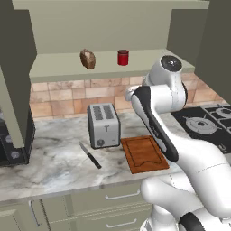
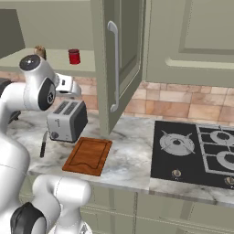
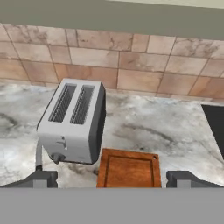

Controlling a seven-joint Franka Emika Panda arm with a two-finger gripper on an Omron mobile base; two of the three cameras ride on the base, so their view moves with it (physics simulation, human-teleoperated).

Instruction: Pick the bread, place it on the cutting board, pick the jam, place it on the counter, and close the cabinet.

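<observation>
Gripper (image 3: 112,178) stood spread wide and empty, its fingertips (image 3: 41,178) apart above the worktop (image 3: 157,131), looking down on the board (image 3: 129,168) and the toaster (image 3: 76,122) beside it. Behind it the arm (image 1: 155,122) was folded, elbow high, hand pointed down at the worktop below the cabinet (image 2: 119,64), whose doors stood open. Bread (image 1: 87,59) and jam (image 1: 122,57) sat apart on the cabinet shelf (image 1: 58,67). A knife (image 1: 90,155) lay left of the board; the stovetop (image 2: 196,151) lay to the right, under a tiled wall (image 3: 131,57).
</observation>
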